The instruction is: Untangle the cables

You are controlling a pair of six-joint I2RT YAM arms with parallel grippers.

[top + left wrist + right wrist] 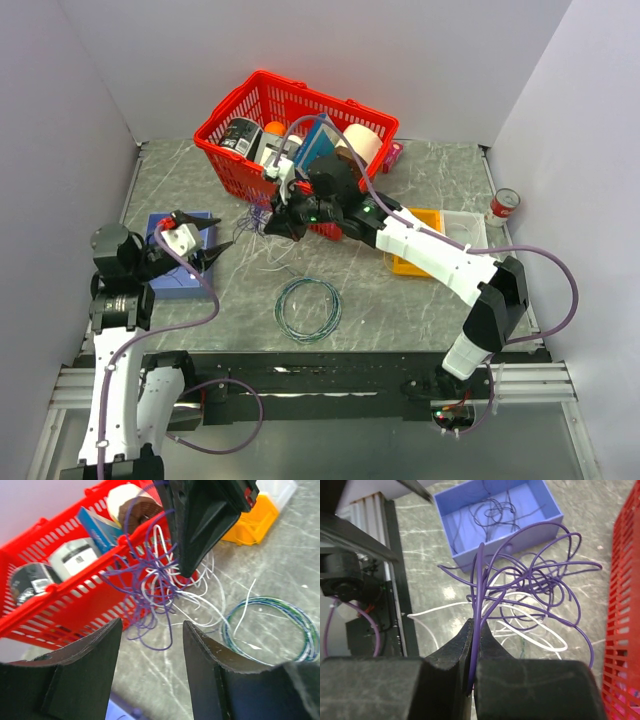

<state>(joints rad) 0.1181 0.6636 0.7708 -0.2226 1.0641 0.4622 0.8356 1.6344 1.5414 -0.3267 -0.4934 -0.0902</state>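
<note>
A tangle of thin purple and white cables (262, 225) hangs in front of the red basket; it shows in the left wrist view (155, 580) and the right wrist view (530, 585). My right gripper (272, 217) is shut on a purple cable (480, 605) and holds the tangle lifted above the table. My left gripper (215, 243) is open and empty, left of the tangle, over the edge of the blue box (180, 255). Thin black wires (495, 510) lie inside that box.
A red basket (215, 130) full of items stands at the back. A teal-green cable ring (308, 308) lies on the table in front. An orange tray (400, 265) and a clear bin (470, 228) sit at the right, a can (505, 204) beyond.
</note>
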